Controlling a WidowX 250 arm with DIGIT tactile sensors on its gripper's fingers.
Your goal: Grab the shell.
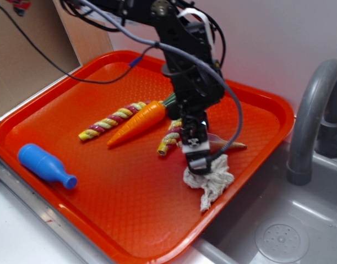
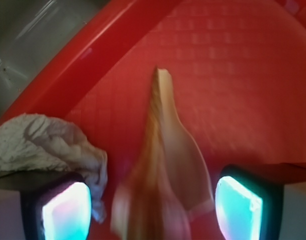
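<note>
The tan-and-cream shell [image 2: 165, 165] lies on the orange tray [image 2: 108, 45] with its pointed tip to the right. My gripper [image 2: 153, 207] is open, its two pads [image 2: 68, 212] either side of the shell's wide end with gaps on both sides. In the exterior view my gripper [image 1: 195, 154] hangs low over the tray [image 1: 130, 220] and hides most of the shell; only its pointed tip [image 1: 234, 146] shows to the right.
A wrinkly white rag [image 1: 210, 181] lies just beside the gripper, left of the shell in the wrist view [image 2: 38, 142]. An orange carrot [image 1: 141, 122], two twisted rope sticks [image 1: 110, 122] and a blue bottle [image 1: 44, 164] lie on the tray. A sink [image 1: 278, 236] with a grey faucet [image 1: 309, 110] is on the right.
</note>
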